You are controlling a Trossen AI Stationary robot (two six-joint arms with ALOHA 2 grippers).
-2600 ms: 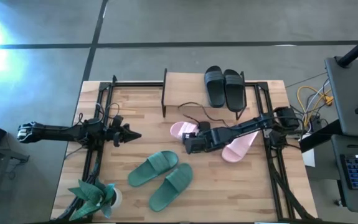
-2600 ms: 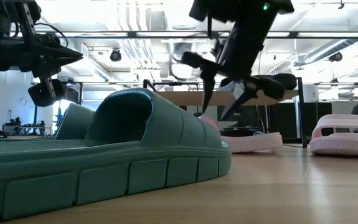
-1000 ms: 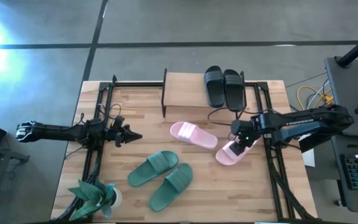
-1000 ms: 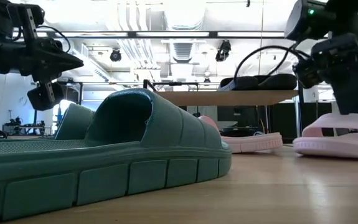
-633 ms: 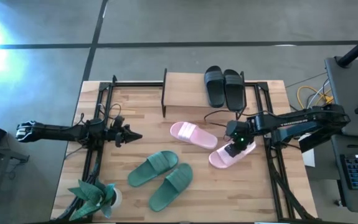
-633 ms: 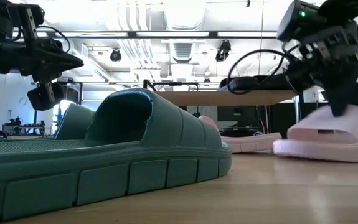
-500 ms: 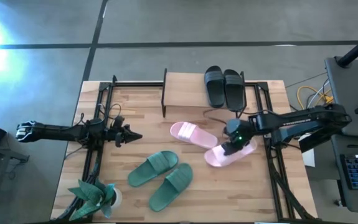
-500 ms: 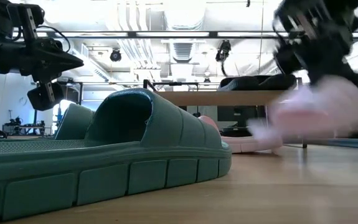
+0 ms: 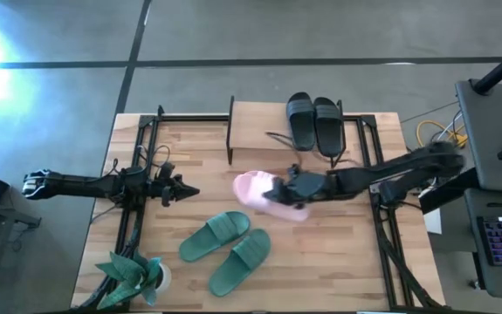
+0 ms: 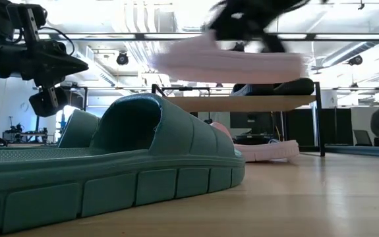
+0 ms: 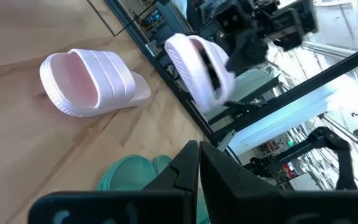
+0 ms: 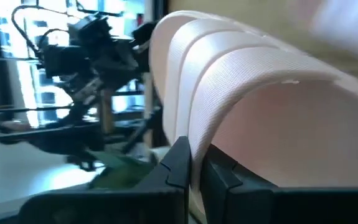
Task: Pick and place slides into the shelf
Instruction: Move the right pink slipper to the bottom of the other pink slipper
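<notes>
The light, bendy pink slide (image 10: 229, 62) is pinched by the strap in the right gripper (image 9: 291, 189), where a firm hold is judged easiest.

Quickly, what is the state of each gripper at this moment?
Left gripper: shut, holding nothing, waiting above the table's left side.
Right gripper: shut on a pink slide, lifted above the table.
</notes>
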